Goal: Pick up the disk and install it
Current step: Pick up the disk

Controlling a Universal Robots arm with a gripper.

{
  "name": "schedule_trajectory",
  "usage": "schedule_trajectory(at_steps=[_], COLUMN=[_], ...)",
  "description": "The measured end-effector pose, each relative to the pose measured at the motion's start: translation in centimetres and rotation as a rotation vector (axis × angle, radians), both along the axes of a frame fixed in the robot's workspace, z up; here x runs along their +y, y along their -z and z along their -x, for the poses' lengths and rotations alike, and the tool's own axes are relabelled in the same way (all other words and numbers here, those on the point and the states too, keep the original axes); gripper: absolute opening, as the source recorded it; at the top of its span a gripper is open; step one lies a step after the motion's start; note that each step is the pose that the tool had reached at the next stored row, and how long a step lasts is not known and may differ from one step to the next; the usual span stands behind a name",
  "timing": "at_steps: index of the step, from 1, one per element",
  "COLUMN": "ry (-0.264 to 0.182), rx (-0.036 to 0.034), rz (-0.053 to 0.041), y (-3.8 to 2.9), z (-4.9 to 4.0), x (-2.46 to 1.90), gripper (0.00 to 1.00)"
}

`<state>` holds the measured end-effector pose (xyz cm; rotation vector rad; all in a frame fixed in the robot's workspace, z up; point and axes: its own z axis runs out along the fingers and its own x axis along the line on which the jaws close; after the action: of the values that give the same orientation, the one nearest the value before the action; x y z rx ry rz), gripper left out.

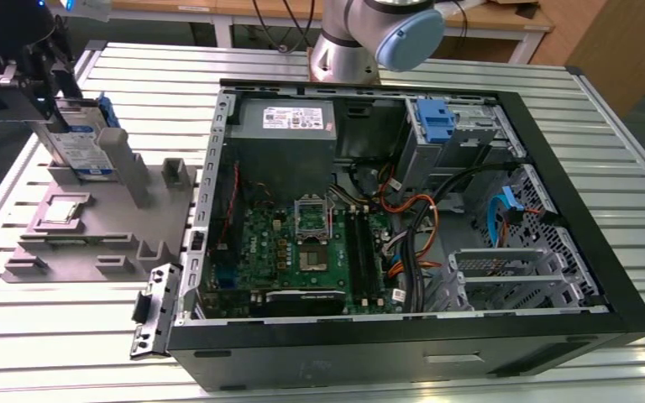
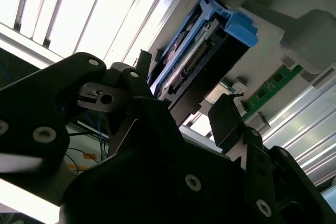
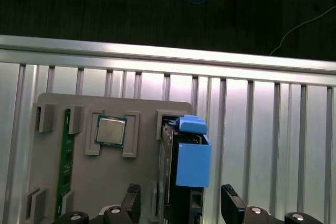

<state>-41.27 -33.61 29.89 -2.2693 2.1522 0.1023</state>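
Since the disk [image 1: 81, 149] is looking stiff, hefty and shock-shy, I'm hovering the gripper [image 3: 179, 195], fingers [image 3: 229, 195] apart, astride its flat metal sides, not the blue bracket [image 3: 193, 157].

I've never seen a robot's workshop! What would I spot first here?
The big open computer case lies on the table, green board and wires showing. At the exterior view's left the disk stands upright in its blue bracket on a grey tray; in the first wrist view the open gripper straddles it.

Slatted table [image 1: 154, 67] (bare metal) carries grey tray [image 1: 87, 235] and computer case [image 1: 390, 357].
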Motion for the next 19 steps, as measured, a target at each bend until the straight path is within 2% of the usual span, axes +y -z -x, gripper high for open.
schedule_trajectory(at_steps=[3, 7, 12, 19], ry=[0.000, 0.000, 0.000, 0.000], rx=[-0.0007, -0.0102, -0.0134, -0.0138], rz=[-0.0002, -0.0002, -0.0003, -0.0003], y=[0.05, 0.29, 0.41, 0.43], z=[0.00, 0.00, 0.00, 0.00], x=[0.00, 0.00, 0.00, 0.00], gripper=[0.71, 0.71, 0.71, 0.71])
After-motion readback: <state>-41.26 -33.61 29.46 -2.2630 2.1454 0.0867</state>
